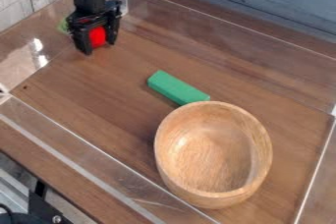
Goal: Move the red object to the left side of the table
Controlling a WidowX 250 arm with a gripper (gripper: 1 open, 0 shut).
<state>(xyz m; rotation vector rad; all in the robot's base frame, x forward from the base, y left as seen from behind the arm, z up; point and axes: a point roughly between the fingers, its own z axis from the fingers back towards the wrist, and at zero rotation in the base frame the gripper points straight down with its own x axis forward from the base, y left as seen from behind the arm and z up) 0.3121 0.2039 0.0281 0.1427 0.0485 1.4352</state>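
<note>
So: 1 red object [90,37], 1 green block [176,88], 1 bowl [214,153].

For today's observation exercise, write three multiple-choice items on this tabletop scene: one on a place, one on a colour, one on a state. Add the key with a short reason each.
1. Where is the red object?
A. inside the wooden bowl
B. at the table's far left corner, between the gripper's fingers
C. on top of the green block

2. What colour is the rectangular block?
A. green
B. blue
C. yellow

3. How is the wooden bowl?
A. upside down
B. upright and holding the block
C. upright and empty

Key: B, it is between the gripper's fingers; A, the block is plainly green; C, its bare hollow faces up.
</note>
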